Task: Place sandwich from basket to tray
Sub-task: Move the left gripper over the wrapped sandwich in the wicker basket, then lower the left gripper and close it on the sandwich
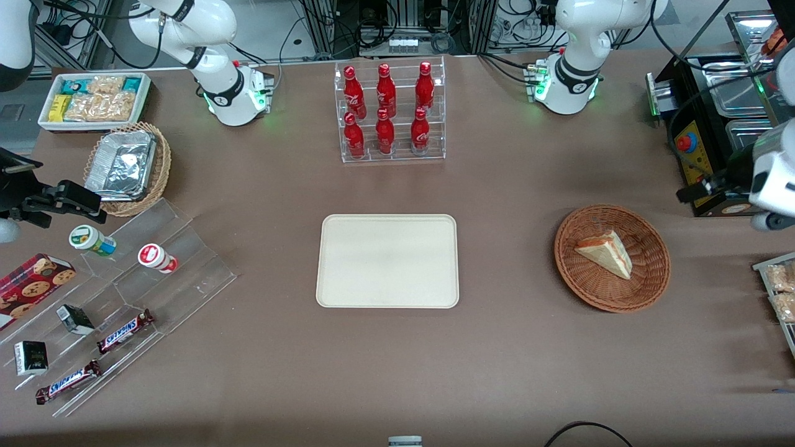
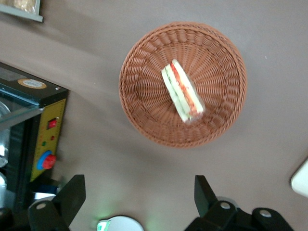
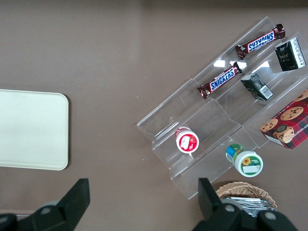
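Observation:
The sandwich (image 1: pixel 605 252), a pale bread wedge with red and green filling at its edge, lies in the round reddish-brown wicker basket (image 1: pixel 652 285) toward the working arm's end of the table. The wrist view looks down on the same sandwich (image 2: pixel 182 91) and basket (image 2: pixel 144 62). The cream tray (image 1: pixel 388 261) sits bare at the table's middle, and its corner (image 2: pixel 301 179) shows in the wrist view. My left gripper (image 1: pixel 686 194) hangs high above the table, farther from the front camera than the basket. It (image 2: pixel 139 190) stands open, holding nothing.
A black machine with a red button (image 1: pixel 702 143) stands close to the gripper. A rack of red bottles (image 1: pixel 391 112) stands farther from the camera than the tray. A snack tray (image 1: pixel 779 292) lies at the table's edge. An acrylic shelf with snacks (image 1: pixel 124 279) is at the parked arm's end.

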Action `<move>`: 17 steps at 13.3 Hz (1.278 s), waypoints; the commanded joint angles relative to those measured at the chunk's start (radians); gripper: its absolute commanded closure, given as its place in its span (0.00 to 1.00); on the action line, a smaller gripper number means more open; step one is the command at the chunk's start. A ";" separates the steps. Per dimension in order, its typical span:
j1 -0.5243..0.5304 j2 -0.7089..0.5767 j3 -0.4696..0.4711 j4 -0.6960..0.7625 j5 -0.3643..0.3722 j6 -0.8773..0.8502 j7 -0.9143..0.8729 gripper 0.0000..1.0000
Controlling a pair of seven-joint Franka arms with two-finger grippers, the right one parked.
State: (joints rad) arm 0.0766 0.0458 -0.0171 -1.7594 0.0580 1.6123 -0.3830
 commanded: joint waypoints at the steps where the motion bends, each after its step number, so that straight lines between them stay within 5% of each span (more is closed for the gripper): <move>1: -0.001 -0.005 -0.006 -0.113 0.002 0.140 -0.207 0.00; 4: -0.015 0.060 -0.007 -0.186 -0.006 0.318 -0.472 0.00; 8: 0.000 0.077 -0.006 -0.296 -0.134 0.474 -0.510 0.00; 11: -0.020 0.104 -0.007 -0.411 -0.152 0.700 -0.590 0.00; 17: -0.034 0.167 -0.009 -0.425 -0.150 0.739 -0.639 0.00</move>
State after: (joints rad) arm 0.0480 0.2112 -0.0280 -2.1797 -0.0808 2.3413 -1.0057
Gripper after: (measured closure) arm 0.000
